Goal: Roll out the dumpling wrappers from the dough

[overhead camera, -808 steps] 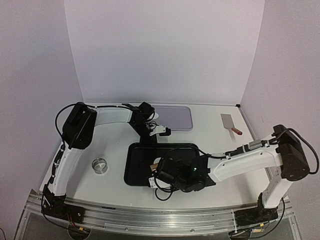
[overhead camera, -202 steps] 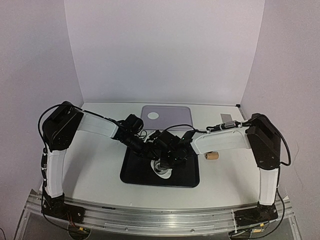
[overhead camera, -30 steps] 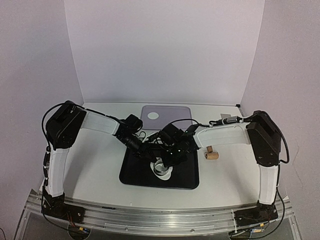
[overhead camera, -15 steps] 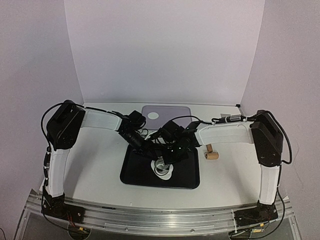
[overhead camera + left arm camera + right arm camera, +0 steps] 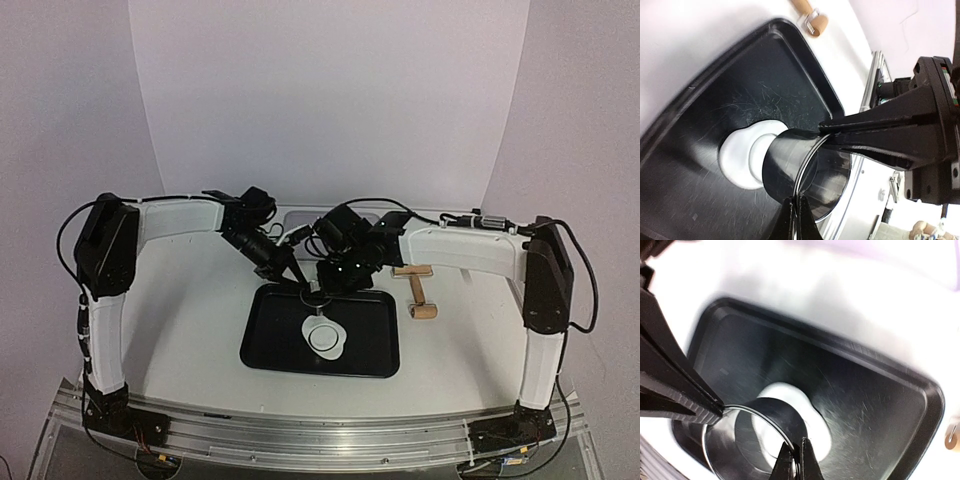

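Left gripper (image 5: 794,207) and right gripper (image 5: 794,452), each clenched on the rim of a metal ring cutter (image 5: 785,162) from opposite sides, hold it lifted above the black tray (image 5: 375,352). The dough (image 5: 337,349), a thin irregular sheet, lies at the tray's middle; a dumpling wrapper (image 5: 321,335) is outlined round within it. A rolling pin (image 5: 418,290) rests on the table (image 5: 200,330) beside the tray's far right corner.

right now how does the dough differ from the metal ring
The dough is white, flat and irregular, lying on the black tray; the ring is shiny, hollow metal. The dough lies free; the ring is pinched at its rim by the left gripper and right gripper. Both are roundish.
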Controlling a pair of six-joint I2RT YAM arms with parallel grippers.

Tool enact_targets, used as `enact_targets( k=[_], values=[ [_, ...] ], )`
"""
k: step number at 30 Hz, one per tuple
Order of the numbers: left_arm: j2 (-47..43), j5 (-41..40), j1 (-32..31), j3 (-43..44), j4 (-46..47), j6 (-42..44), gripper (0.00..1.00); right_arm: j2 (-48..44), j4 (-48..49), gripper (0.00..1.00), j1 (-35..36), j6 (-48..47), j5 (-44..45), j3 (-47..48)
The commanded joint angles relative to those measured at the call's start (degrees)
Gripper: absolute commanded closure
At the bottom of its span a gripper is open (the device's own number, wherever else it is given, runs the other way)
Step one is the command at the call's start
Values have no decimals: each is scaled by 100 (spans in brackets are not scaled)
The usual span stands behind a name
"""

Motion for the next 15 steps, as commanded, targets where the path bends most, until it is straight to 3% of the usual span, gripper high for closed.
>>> enact_targets(
  k=[1, 7, 15],
  values=[
    [-818, -637, 543, -409, -560, 477, 100, 563, 544, 100, 310, 245, 90, 1493],
    [-1675, -1102, 1627, -1106, -732, 879, 100, 2262, 939, 100, 787, 513, -614, 3713],
    [-2086, -1550, 2874, -2194, -932, 1691, 100, 3594, 1903, 100, 1176, 1006, -1107, 5058]
  ],
)
